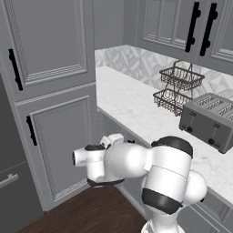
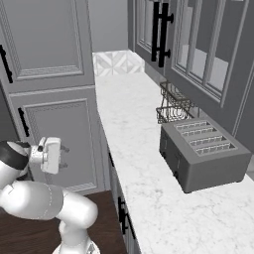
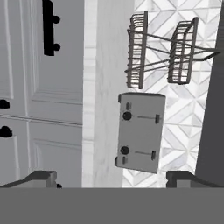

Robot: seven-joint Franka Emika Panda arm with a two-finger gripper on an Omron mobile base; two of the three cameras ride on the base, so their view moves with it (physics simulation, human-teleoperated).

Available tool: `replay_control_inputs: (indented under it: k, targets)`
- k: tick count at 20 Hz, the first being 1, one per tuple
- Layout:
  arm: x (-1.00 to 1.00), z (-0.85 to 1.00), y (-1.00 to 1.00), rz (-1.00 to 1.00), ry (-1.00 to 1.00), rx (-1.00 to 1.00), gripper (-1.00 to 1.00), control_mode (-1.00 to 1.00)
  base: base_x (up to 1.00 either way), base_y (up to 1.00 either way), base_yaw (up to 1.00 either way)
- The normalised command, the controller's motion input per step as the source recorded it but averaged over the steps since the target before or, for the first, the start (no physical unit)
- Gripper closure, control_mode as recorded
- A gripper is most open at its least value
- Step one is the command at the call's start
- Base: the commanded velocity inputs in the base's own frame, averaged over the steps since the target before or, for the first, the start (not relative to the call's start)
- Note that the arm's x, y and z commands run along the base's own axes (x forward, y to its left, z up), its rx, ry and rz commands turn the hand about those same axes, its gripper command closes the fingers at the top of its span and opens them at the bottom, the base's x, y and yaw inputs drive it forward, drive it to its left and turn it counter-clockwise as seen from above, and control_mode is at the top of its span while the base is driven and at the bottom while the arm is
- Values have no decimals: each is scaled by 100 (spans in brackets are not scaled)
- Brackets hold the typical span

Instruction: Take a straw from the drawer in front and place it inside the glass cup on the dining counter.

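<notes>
**Drawer not yet opened; wide jaws needed turning toward the handle**

The jaws stood spread about as wide as they go and held nothing; in the hand view the two dark fingertips [image 3: 42, 176] sat far apart. Between them lay open air, and beyond it the grey four-slot metal toaster [image 3: 140, 131] on the white grey-veined marble counter [image 1: 129, 102]. The hand was rolled on its side, so that the counter ran upright through its view.

The arm was folded close to the base, with the hand held level near the tall grey panelled cabinet doors [image 1: 59, 136]. Below the counter edge ran grey fronts with black bar handles [image 2: 121, 212]. The drawer was probably one of these, and shut, though I could not tell which. The thin red-pink straw, I judged, lay inside it.

To do this step well, the hand would have to drop below the counter edge and face the front squarely. It should straddle the bar at its middle before closing, then pull straight out. A skewed pull could bind the drawer. The black two-tier wire basket [image 1: 178, 88] stood well clear.
</notes>
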Motion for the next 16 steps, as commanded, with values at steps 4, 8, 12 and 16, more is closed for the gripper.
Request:
replay_control_inputs:
  k: [4,8,12,16]
  targets:
    - [0,-32,-45,0,-11,0,-100,-100,0,0,0]
    - [7,-32,-31,0,-12,0,-100,-100,0,0,0]
    - [31,-29,-20,0,-15,0,-100,-100,0,0,0]
    - [43,-27,-5,0,-18,0,-100,-100,0,0,0]
